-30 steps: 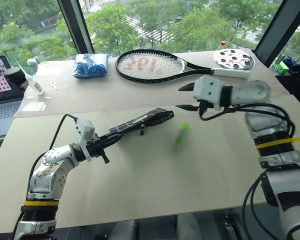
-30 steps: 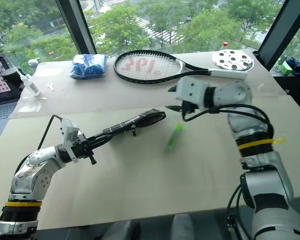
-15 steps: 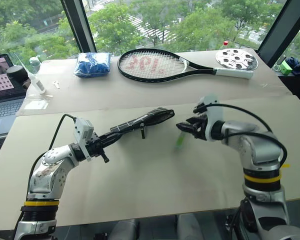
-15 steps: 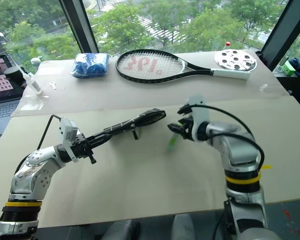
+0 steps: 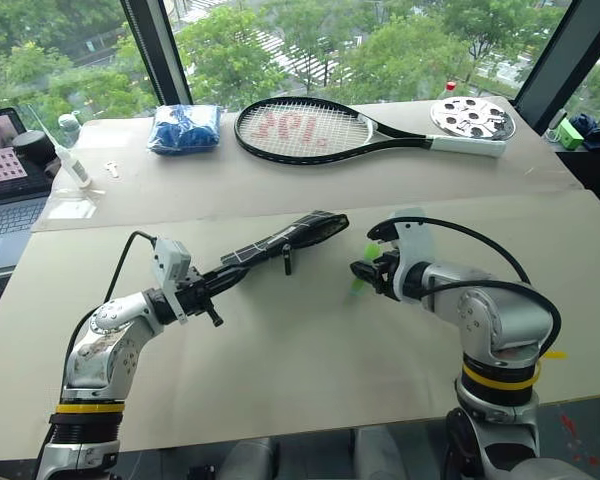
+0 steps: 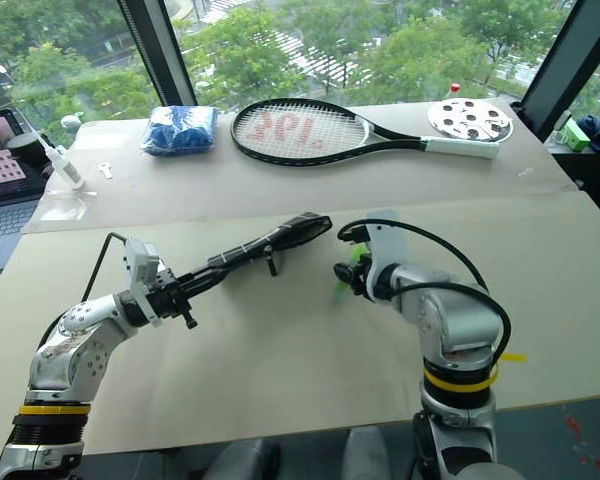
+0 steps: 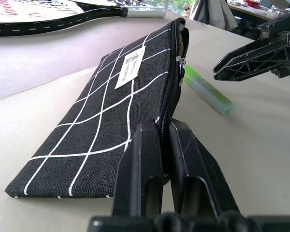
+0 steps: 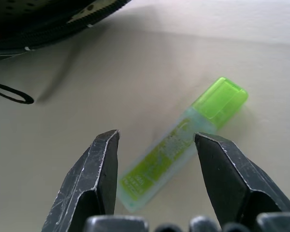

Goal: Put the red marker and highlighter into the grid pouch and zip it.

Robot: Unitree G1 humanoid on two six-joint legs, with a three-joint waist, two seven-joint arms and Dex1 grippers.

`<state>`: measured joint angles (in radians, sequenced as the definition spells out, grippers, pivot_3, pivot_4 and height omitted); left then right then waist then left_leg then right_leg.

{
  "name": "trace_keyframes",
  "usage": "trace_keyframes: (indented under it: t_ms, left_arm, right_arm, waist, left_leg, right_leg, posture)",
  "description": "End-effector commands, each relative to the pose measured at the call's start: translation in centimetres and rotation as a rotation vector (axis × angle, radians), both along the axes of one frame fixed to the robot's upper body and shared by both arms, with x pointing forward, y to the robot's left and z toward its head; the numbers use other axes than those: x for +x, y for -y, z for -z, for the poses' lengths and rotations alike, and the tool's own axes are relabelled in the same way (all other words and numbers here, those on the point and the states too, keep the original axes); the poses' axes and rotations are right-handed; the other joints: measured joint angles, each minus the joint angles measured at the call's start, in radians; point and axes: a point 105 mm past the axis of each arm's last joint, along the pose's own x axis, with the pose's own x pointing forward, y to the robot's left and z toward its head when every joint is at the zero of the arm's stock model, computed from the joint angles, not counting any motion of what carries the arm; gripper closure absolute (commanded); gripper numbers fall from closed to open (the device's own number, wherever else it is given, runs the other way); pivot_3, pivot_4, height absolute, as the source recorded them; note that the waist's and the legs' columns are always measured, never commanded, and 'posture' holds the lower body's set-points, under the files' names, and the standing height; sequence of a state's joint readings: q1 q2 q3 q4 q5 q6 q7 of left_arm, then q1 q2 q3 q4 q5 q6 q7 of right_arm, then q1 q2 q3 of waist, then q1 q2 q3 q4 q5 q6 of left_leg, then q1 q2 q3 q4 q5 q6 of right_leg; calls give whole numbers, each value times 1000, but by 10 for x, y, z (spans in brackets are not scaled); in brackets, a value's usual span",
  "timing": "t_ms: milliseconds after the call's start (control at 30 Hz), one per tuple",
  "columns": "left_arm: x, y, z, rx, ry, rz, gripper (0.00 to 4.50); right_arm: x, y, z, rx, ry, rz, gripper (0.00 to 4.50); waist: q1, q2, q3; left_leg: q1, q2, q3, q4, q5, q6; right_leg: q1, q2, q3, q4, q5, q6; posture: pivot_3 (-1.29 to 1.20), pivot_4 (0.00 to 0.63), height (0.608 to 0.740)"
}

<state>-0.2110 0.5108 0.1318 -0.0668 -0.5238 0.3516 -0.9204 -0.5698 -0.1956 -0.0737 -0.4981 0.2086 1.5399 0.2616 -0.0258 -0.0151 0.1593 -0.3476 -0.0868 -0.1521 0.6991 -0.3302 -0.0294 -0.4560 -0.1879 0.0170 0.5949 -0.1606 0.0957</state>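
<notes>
Left gripper (image 7: 159, 145): fingers pinched tight on the zipper-side edge of the grid pouch (image 5: 280, 240), at its near end. The pouch is held up off the bench (image 5: 280, 360), angling away toward the middle of the bench, white label patch facing up in the left wrist view. Its far end gapes a little at the zipper; the black pull strap (image 5: 287, 262) hangs below it.

Right gripper (image 8: 157, 159): jaws partly open, nothing gripped. It points down toward the highlighter (image 8: 183, 142), one finger either side of the pale green barrel; the right wrist view shows space between each finger and the barrel, no contact visible.

The highlighter lies flat on the bench near its centre, just beside the pouch's open far end and apart from it, brighter green cap pointing toward the far edge.

Far part of the bench: tennis racket (image 5: 310, 130) lying flat, blue packet (image 5: 183, 128) toward the far left corner, round perforated disc (image 5: 472, 117) toward the far right corner. A laptop (image 5: 5, 190) sits off the left edge.
</notes>
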Motion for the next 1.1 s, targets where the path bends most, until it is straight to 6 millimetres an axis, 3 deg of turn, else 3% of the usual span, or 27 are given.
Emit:
trace_keyframes:
  t_ms: [33,300,600,733,833,933,1067,1100]
  left_arm:
    - [-2,3,-6,-14,27,7,4500]
    - [-2,2,-6,-21,30,-3,4500]
    - [0,3,-6,-24,32,-2,4500]
    - [0,3,-7,-24,38,-4,4500]
    - [0,1,-7,-23,38,-10,4500]
    - [-1,0,-6,-22,38,-14,4500]
    - [-1,-1,-7,-21,39,-19,4500]
    - [0,-1,-7,-21,39,-19,4500]
  right_arm:
    - [1,-1,2,-21,23,38,1744]
    - [15,20,17,-95,58,172,1744]
    - [13,-6,41,-93,6,94,1744]
    - [7,3,66,-149,-40,83,1744]
    - [5,14,74,-167,-49,90,2458]
    - [14,26,68,-176,-8,108,3445]
    - [35,43,46,-170,68,142,3457]
    - [43,46,32,-157,115,125,3457]
  waist:
    - [-4,0,0]
    - [-12,0,0]
    - [-17,0,-1]
    - [-16,-1,-4]
    - [-13,-1,-5]
    - [-10,-1,-6]
    - [-5,-2,-6]
    - [-3,-2,-6]
  left_leg:
    - [0,0,0,0,0,0]
    - [0,0,0,0,0,0]
    - [1,0,0,0,0,0]
    - [2,0,0,0,0,0]
    - [4,0,0,0,0,0]
    - [9,0,0,-2,0,0]
    - [15,1,0,-3,-1,2]
    - [15,1,0,-2,-1,2]
  right_leg:
    - [0,0,0,0,0,0]
    - [0,0,0,0,0,0]
    - [0,0,0,0,0,0]
    - [2,0,0,0,0,0]
    - [4,0,0,0,0,0]
    - [10,0,0,-1,0,0]
    - [18,2,-1,-5,0,1]
    - [19,2,-1,-4,0,1]
  posture:
    - [0,150,740]
    - [0,150,740]
    - [0,150,740]
    - [0,150,740]
    - [0,150,740]
    - [0,150,740]
    - [0,150,740]
    - [0,150,740]
